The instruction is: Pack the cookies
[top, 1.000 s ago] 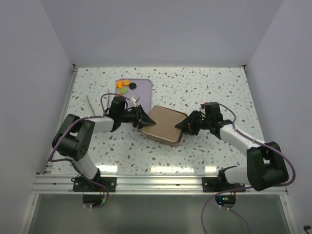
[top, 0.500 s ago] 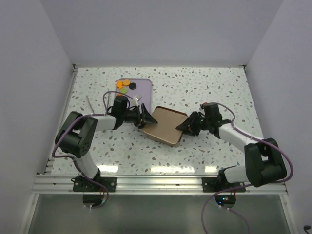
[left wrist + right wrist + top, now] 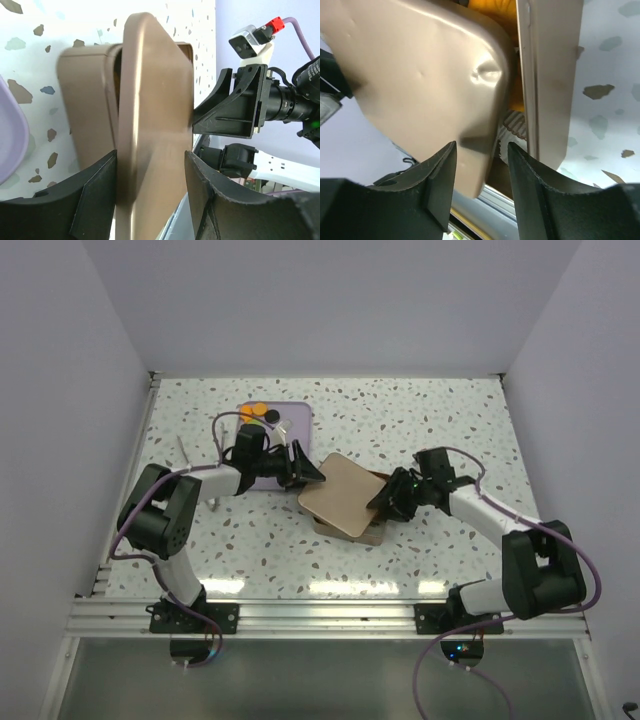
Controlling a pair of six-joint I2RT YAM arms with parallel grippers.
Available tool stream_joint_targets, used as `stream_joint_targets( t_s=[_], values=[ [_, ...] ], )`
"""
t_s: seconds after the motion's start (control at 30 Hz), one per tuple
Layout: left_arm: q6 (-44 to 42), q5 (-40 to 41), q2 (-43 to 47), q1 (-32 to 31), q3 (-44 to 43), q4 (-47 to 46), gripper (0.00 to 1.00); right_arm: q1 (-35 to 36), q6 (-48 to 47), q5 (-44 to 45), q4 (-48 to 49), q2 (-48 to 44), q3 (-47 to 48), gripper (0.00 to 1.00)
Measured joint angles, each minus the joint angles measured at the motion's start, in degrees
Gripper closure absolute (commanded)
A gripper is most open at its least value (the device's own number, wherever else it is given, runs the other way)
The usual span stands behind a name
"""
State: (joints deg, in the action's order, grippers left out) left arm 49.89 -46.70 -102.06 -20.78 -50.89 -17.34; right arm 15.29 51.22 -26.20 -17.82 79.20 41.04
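Observation:
A tan tin box (image 3: pixel 372 533) sits mid-table with its lid (image 3: pixel 345 495) tilted up off it. My left gripper (image 3: pixel 305 472) is part open around the lid's left edge (image 3: pixel 155 100), which is raised above the box base (image 3: pixel 85 100). My right gripper (image 3: pixel 385 502) is open at the box's right side, its jaws astride the lid's corner (image 3: pixel 420 65) next to the box wall (image 3: pixel 550 75). Orange cookies (image 3: pixel 492 10) and a ridged paper cup (image 3: pixel 512 125) show inside the box. More cookies (image 3: pixel 255 412), orange and one black, lie on the lilac tray (image 3: pixel 298 418).
The lilac tray stands just behind my left gripper, and its rim shows in the left wrist view (image 3: pixel 10 135). A thin white object (image 3: pixel 186 453) lies near the table's left edge. White walls enclose the table on three sides.
The lid has come up off the box and now tilts, raised on the left. My left gripper has moved back with it. My right gripper has stayed at the box's right side.

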Motion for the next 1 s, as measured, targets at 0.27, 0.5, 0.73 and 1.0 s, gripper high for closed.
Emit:
stream_joint_targets(
  t_s=[0.27,0.5,0.73,1.0],
  values=[
    [-1.7,1.55,0.0,0.0,-0.39,2.6,0.42,-1.16,-2.45,1.4,-5.73,0.17,1.46,0.45],
    [-2.54,2.86,0.0,-0.39,-0.39,3.61,0.42,-1.46,-4.98,4.76,-12.41,0.37,6.73,0.35],
    [-2.51,3.65,0.0,-1.31,-0.39,3.58,0.43,-1.46,-7.17,6.95,-17.42,0.35,9.62,0.32],
    [-2.49,4.26,0.02,-1.95,-0.37,3.58,0.43,-2.47,-10.56,12.11,-24.65,-3.43,13.73,0.23]
  ],
)
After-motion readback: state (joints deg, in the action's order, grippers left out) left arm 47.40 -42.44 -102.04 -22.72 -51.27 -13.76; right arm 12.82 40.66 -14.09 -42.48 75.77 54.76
